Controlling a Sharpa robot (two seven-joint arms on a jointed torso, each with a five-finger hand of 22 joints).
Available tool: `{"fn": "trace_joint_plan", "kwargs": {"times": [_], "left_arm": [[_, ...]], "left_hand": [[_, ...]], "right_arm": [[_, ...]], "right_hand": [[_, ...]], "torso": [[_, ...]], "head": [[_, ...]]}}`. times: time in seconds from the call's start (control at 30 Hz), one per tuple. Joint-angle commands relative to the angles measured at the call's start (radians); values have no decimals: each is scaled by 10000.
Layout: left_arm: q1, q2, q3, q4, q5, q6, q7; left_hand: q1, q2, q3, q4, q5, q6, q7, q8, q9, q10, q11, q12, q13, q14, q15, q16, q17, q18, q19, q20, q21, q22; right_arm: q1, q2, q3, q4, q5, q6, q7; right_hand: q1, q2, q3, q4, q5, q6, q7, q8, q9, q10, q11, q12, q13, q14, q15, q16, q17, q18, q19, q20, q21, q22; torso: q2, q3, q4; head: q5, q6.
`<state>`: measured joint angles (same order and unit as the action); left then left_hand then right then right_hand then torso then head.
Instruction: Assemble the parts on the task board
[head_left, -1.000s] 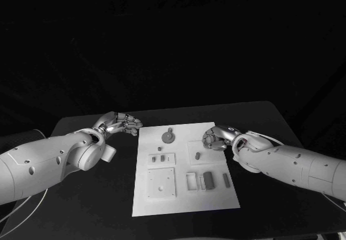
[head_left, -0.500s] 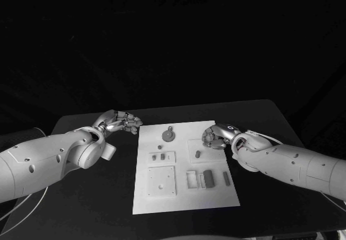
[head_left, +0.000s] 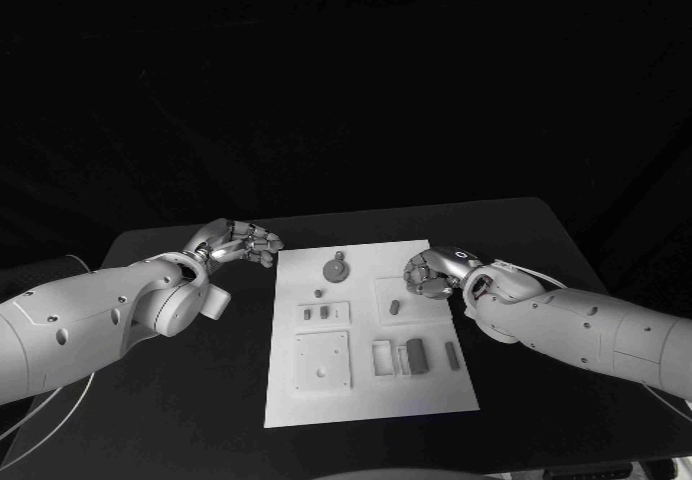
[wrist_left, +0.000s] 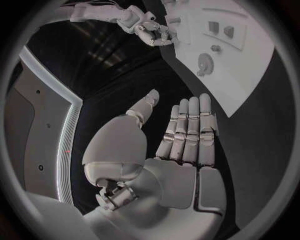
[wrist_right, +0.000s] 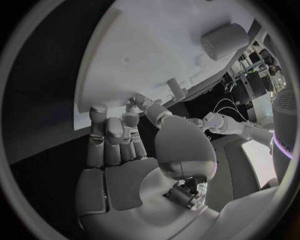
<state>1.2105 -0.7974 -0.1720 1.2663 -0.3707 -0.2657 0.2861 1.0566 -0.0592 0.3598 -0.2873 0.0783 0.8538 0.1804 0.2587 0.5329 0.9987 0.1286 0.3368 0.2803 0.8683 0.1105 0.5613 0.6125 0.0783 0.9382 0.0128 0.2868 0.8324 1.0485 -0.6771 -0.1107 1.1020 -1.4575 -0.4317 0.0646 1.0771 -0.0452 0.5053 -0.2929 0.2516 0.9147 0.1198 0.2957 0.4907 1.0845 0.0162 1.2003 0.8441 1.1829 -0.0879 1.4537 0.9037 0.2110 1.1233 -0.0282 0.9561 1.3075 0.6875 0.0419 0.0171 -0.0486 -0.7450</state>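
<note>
A white task board (head_left: 368, 400) lies in the middle of a black bench (head_left: 173, 400), carrying several small grey parts: a round disc-shaped part (head_left: 336, 270) near its far end, a dark cylinder lying on its side toward the near right, and a narrow strip (head_left: 451, 354) just beside it. The robot's left hand (head_left: 238, 243) hovers over the bench just off the board's far left corner, released, its fingers (wrist_left: 187, 127) laid straight side by side and holding nothing. The right hand (head_left: 433, 273) sits at the board's right edge, fingers (wrist_right: 112, 127) curled with their tips against the board; whether they are grasping a part cannot be told.
</note>
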Motion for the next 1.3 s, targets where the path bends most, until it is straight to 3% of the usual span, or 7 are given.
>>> {"fn": "trace_joint_plan", "kwargs": {"times": [0.03,0.27,0.6,0.9,1.1,1.3], "left_arm": [[6,5,9,6,-34,19,104],[5,0,9,-7,-34,27,99],[5,-3,9,-23,-34,26,101],[5,0,9,-29,-34,27,103],[5,-16,9,-27,-34,22,104],[5,-11,9,-21,-34,29,107]], "left_hand": [[23,88,-33,-15,-54,-28,8,-63,-10,48,35,-46,-15,54,16,-51,14,179,50,0,-40,-16],[31,84,-35,-14,-56,-38,13,-70,-13,48,36,-49,-17,55,17,-55,18,177,49,2,-43,-18],[43,90,-34,-12,-55,-49,18,-77,-17,50,36,-52,-18,56,17,-60,24,177,52,2,-45,-19],[51,100,-32,-8,-54,-50,20,-78,-17,52,36,-54,-19,58,17,-62,29,176,55,2,-47,-20],[55,111,-31,-4,-54,-44,19,-76,-16,56,36,-55,-19,61,17,-64,33,176,59,2,-47,-20],[60,116,-30,-5,-54,-39,17,-73,-16,59,35,-55,-20,63,16,-66,36,176,61,1,-48,-21]], "right_arm": [[-85,-38,-56,-44,-107,284,-184],[-88,-94,-56,-33,-94,208,-195],[-94,-128,-56,2,-56,275,-154],[-112,-127,-56,141,-48,407,-41],[-115,-139,-56,86,-129,404,-76],[-121,-110,-56,124,-132,433,-59]], "right_hand": [[-7,-133,-73,5,-66,-299,174,-84,-38,-61,72,-49,21,-76,49,-58,9,508,0,-49,-23,127],[101,-264,-99,-2,-73,-603,291,-258,-116,-143,187,-50,58,-128,157,-68,29,508,-21,-27,-62,113],[180,-194,-78,4,20,-539,303,-220,-103,-170,202,-39,80,-148,182,-63,44,508,-29,-7,-74,113],[278,103,-18,-2,47,18,116,90,24,-96,30,-12,104,-113,45,-31,67,508,-28,6,-41,150],[287,513,61,-5,-85,548,-71,372,156,-17,-147,-54,94,-95,-109,-35,67,508,-52,-1,-11,171],[276,393,38,-6,-188,619,-109,407,184,-6,-185,-83,91,-102,-148,-40,70,508,-72,-4,-4,175]], "torso": [[-1,-2,2],[-2,-3,4],[-1,0,1],[0,-2,5],[2,-5,3],[0,-4,2]], "head": [[-6,-4],[-11,-11],[-24,-8],[-26,-25],[-45,-44],[-41,-45]]}}
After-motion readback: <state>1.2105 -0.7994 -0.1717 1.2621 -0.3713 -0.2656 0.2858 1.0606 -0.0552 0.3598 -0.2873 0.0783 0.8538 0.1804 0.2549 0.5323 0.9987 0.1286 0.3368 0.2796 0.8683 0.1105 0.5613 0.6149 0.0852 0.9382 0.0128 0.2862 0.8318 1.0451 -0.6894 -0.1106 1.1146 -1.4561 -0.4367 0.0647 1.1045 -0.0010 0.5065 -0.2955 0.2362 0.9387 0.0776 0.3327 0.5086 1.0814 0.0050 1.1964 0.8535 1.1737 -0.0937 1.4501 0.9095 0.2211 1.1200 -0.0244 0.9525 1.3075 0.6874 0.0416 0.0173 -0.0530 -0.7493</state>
